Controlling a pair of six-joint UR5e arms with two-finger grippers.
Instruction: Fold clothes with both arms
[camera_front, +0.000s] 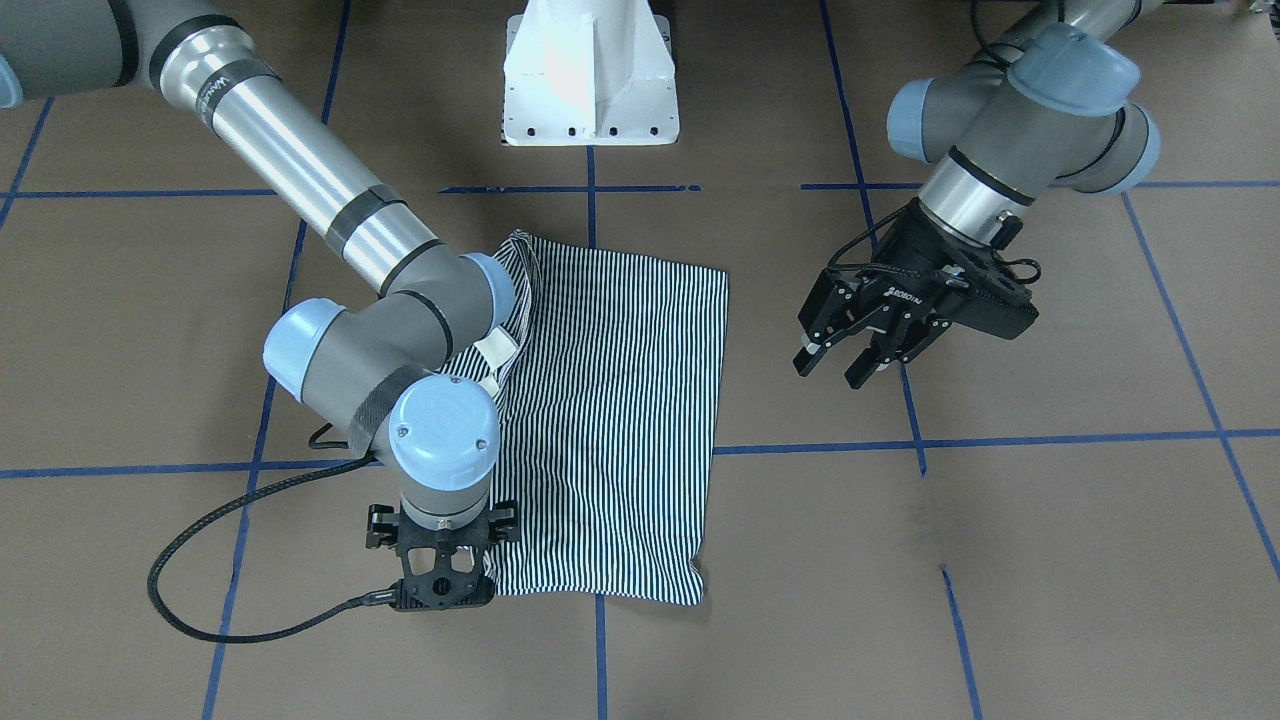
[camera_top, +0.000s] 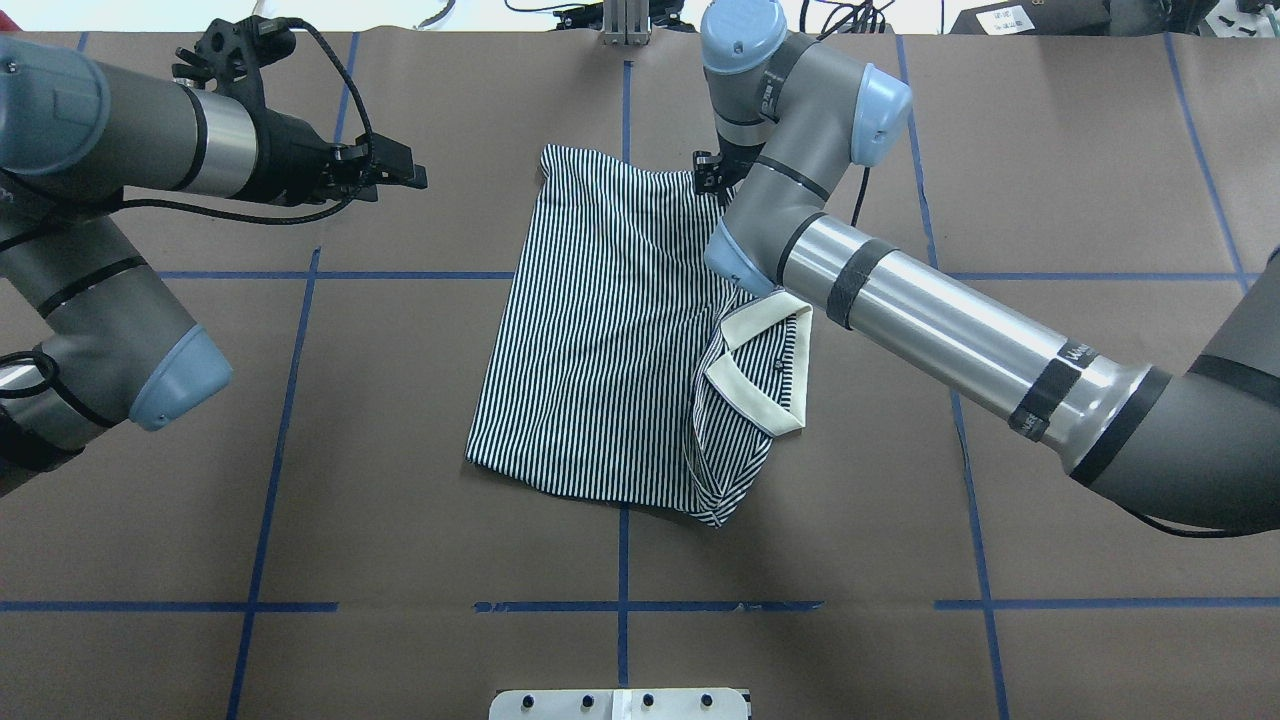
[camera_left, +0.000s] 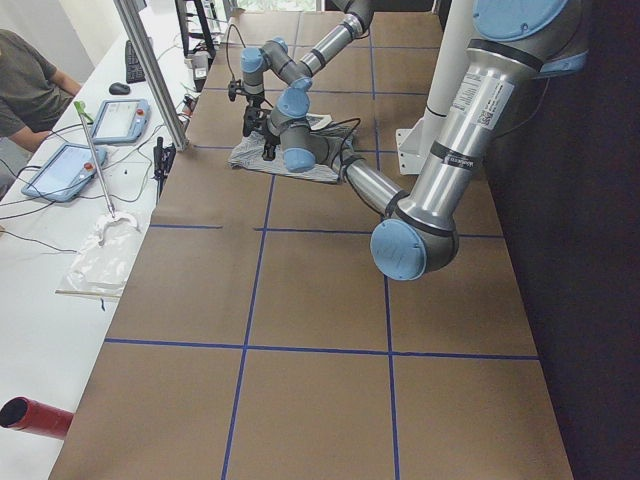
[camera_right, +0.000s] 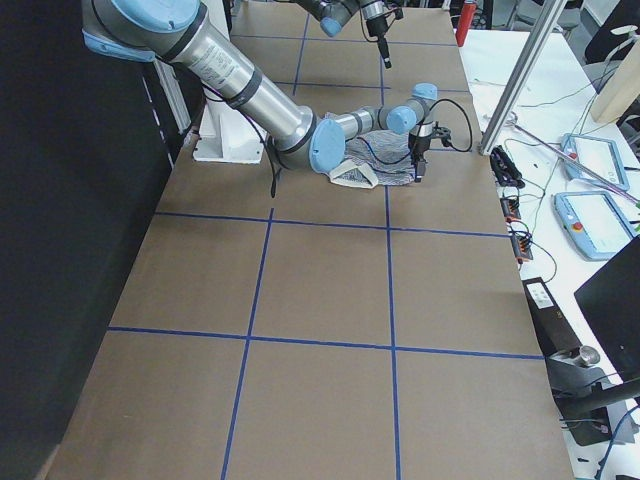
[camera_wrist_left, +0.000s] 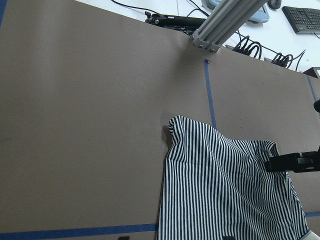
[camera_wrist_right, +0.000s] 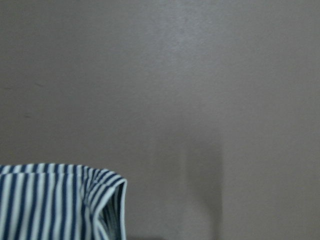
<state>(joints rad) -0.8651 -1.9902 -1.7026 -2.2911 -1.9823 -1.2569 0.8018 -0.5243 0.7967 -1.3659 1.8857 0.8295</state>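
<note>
Striped polo shirt lies folded flat mid-table, with its cream collar showing on the robot's right side. Right gripper points down at the shirt's far right corner; its fingers are hidden, so can't tell if clamped. Left gripper hovers well apart from the shirt, jaws spread, holding nothing.

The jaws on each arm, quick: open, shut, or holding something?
Left gripper: jaws open, holding nothing.
Right gripper: down at the corner of the shirt, jaws hidden; cannot tell.
</note>
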